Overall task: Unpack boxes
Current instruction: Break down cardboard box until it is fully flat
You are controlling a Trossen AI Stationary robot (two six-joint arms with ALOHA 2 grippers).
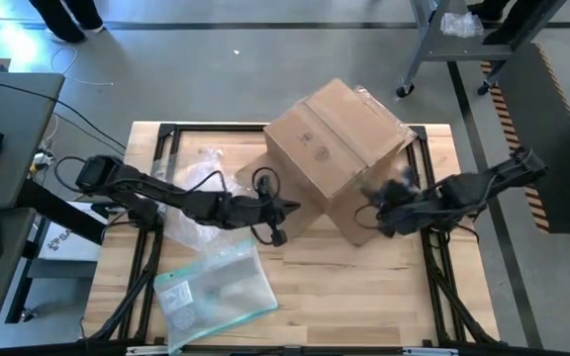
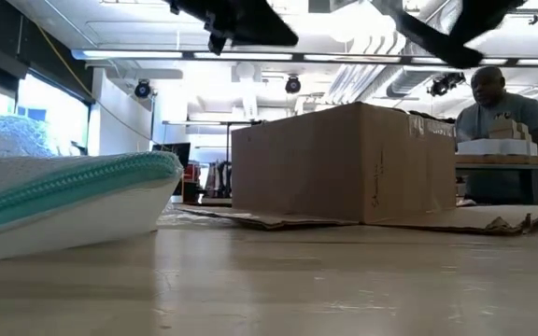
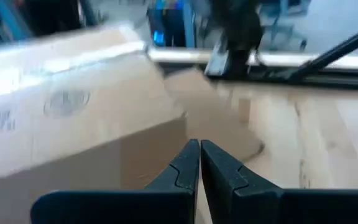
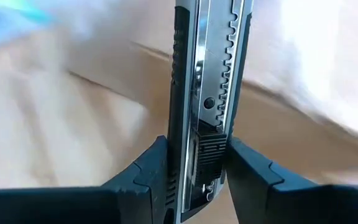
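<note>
Nearest you, in the low view, lies the flat clear pouch (image 2: pixel 73 201) with its teal edge, resting on the tabletop (image 2: pixel 344 280); from above it sits toward the front left, with the bubble wrap (image 1: pixel 194 188) just behind it. The cardboard box (image 1: pixel 336 138) stands tilted across the back middle of the tabletop, its lower flaps splayed flat on the wood. Your left gripper (image 1: pixel 283 210) hovers just beside the box's near left face, jaws pressed fully together and holding nothing. Your right gripper (image 1: pixel 379 213) is at the box's near right corner, jaws clamped on a box cutter (image 4: pixel 207 106). Judging by this, some contents are already out; whether anything is left inside you cannot tell.
</note>
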